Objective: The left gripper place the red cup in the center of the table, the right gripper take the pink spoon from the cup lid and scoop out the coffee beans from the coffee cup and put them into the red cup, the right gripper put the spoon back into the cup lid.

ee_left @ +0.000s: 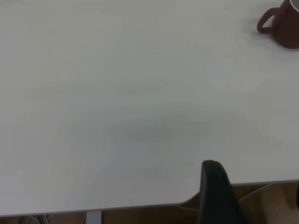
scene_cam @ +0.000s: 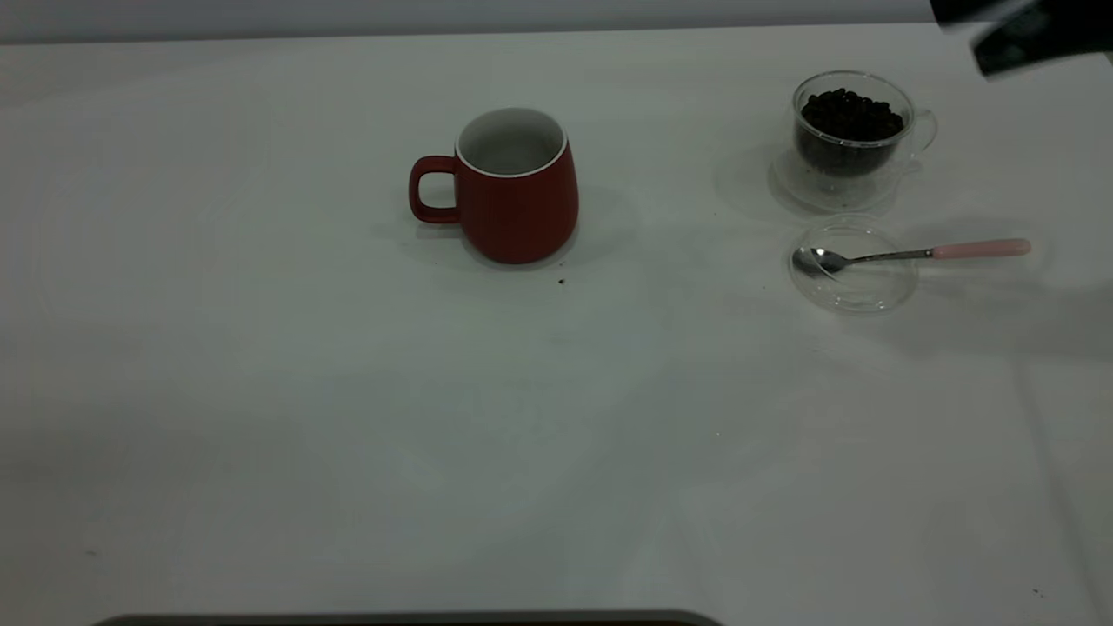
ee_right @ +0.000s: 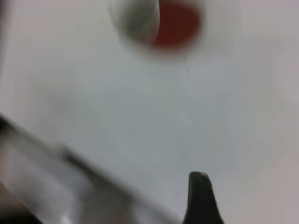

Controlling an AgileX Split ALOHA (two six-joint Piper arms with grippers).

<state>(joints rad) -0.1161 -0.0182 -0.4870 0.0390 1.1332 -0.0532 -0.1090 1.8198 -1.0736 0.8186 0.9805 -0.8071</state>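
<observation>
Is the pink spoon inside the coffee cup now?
No. The pink spoon lies with its bowl on the cup lid, beside the coffee cup, which holds only coffee beans.

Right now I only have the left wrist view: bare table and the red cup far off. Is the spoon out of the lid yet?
Observer: No. The spoon lies with its bowl in the lid, its handle sticking out over the rim.
Operator: And the beans?
Observer: The beans are all in the coffee cup; the red cup shows only its white inside.
Operator: Where is the right gripper?
Observer: The right gripper is at the exterior view's top right corner, beyond the coffee cup, touching nothing.
</observation>
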